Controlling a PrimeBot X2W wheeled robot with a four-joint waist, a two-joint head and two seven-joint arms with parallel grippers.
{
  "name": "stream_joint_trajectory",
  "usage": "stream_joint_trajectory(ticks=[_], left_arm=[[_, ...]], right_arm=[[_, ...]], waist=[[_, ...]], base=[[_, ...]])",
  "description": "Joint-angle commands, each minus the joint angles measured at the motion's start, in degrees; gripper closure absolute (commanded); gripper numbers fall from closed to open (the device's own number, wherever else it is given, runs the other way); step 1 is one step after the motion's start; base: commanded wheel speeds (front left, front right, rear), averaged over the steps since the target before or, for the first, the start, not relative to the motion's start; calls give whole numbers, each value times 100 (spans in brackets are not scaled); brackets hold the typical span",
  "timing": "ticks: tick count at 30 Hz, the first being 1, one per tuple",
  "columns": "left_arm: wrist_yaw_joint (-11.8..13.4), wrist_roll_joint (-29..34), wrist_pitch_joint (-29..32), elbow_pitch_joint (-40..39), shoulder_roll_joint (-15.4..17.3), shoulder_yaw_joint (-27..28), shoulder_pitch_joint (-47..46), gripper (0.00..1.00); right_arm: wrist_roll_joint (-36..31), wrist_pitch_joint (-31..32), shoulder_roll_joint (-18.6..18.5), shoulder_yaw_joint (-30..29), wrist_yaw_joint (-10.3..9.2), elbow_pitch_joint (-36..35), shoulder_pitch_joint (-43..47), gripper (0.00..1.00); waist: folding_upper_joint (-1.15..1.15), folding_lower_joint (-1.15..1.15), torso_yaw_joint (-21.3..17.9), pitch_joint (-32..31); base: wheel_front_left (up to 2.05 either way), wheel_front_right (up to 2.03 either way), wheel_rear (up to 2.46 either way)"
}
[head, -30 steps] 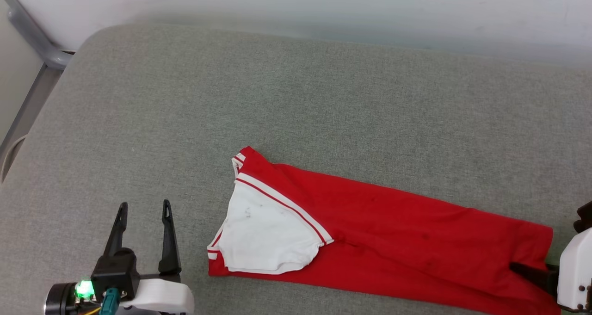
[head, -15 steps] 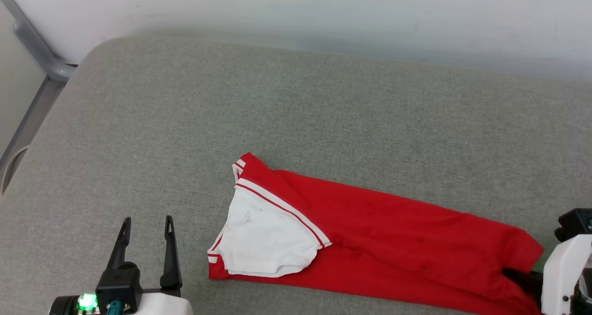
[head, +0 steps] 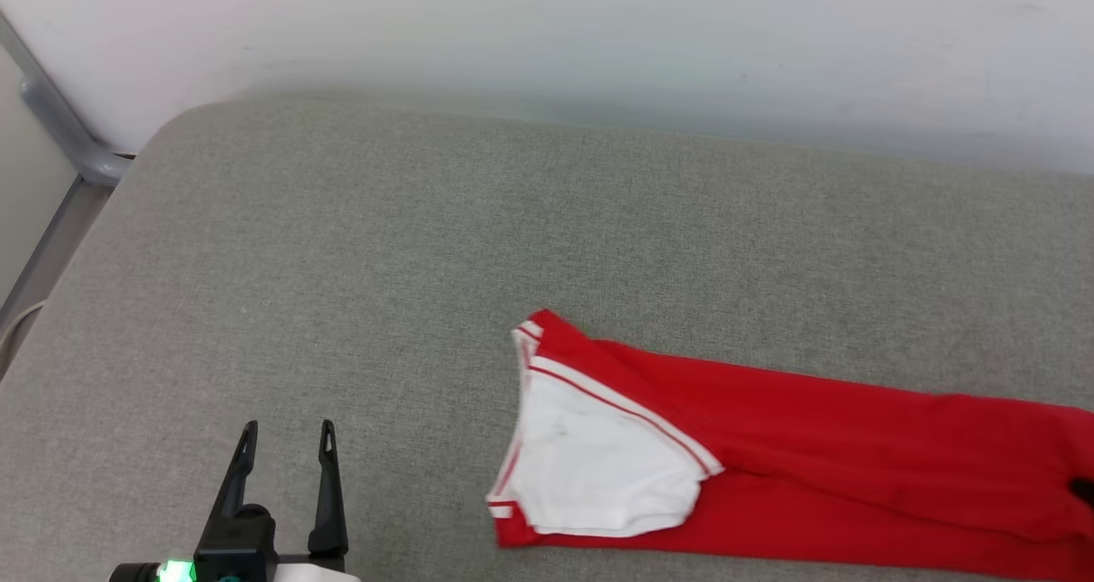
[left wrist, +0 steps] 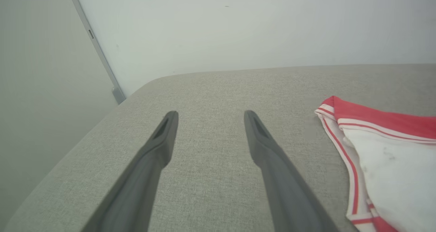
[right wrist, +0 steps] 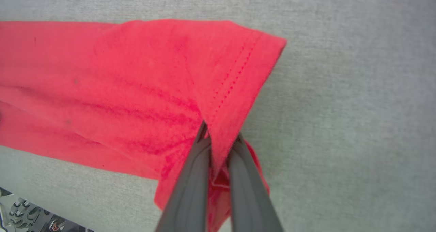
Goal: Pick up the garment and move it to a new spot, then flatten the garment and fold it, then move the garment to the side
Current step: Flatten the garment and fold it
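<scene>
We see the garment point(head: 812, 471) as a long red strip on the grey fabric bench point(head: 385, 223), its long axis across the head view, white sleeve end to our left, hem to our right. Our right gripper point(right wrist: 220, 131) is closed on the hem; our left gripper point(head: 288, 428) stands open, apart from it. A white wall point(head: 598, 35) is behind

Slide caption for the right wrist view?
Right gripper shut on one end of the red garment, which lies on a grey cushion.
</scene>
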Motion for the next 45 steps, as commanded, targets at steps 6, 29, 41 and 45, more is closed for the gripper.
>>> stream_joint_trajectory(ticks=[6,29,41,45], left_arm=[[-98,140,-12,40,-52,39,54,0],[-275,258,-13,163,-235,150,-220,0],[-347,276,-13,218,-369,74,-493,0],[-363,279,-12,242,-399,49,-588,0]], right_arm=[[16,-12,-34,-288,-7,148,57,100],[-504,885,1186,1585,-5,-2390,-1242,100],[-703,576,1883,2954,-6,-1212,-2630,100],[-772,499,2009,3316,-6,-689,-2906,100]], waist=[[0,0,-2,-47],[0,0,178,137],[0,0,500,449],[0,0,608,551]], base=[[0,0,0],[0,0,0],[0,0,0],[0,0,0]])
